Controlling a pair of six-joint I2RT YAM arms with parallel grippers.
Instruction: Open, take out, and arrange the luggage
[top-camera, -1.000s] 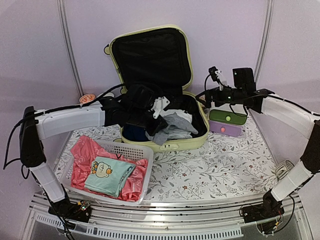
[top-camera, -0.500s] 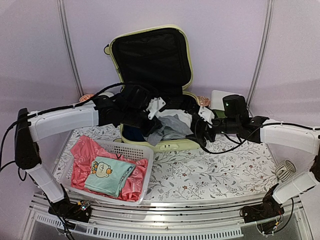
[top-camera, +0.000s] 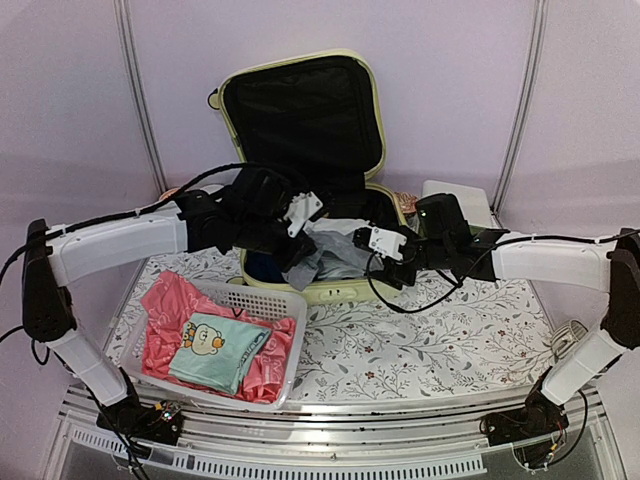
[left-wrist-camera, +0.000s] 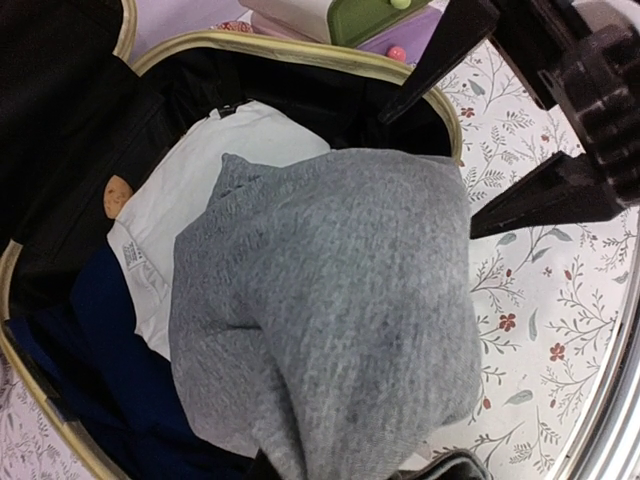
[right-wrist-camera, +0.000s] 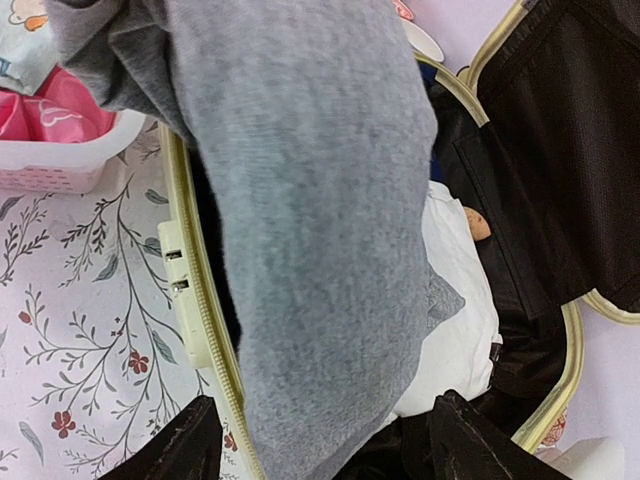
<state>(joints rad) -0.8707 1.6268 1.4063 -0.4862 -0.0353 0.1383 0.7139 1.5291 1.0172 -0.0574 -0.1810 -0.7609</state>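
Observation:
The pale yellow-green luggage (top-camera: 330, 292) lies open at the back centre with its black-lined lid up. Its rim also shows in the left wrist view (left-wrist-camera: 300, 48) and the right wrist view (right-wrist-camera: 190, 290). A grey knit garment (top-camera: 335, 258) hangs over its front edge, above a white garment (left-wrist-camera: 230, 150) and a navy one (left-wrist-camera: 100, 330). My left gripper (top-camera: 300, 225) is above the case, shut on the grey garment (left-wrist-camera: 330, 290), with its fingers buried under the cloth. My right gripper (top-camera: 378, 250) is open, its fingers spread either side of the grey garment (right-wrist-camera: 310, 200).
A white slatted basket (top-camera: 265, 300) with pink and teal clothes stands front left of the case. A small white box with green and purple drawers (left-wrist-camera: 370, 15) sits behind my right arm. The flowered tablecloth (top-camera: 440, 330) covers the table.
My right arm swung from the drawer box at the back right down to the case's front right edge. Its open fingers now straddle the grey garment. My left gripper barely shifted.

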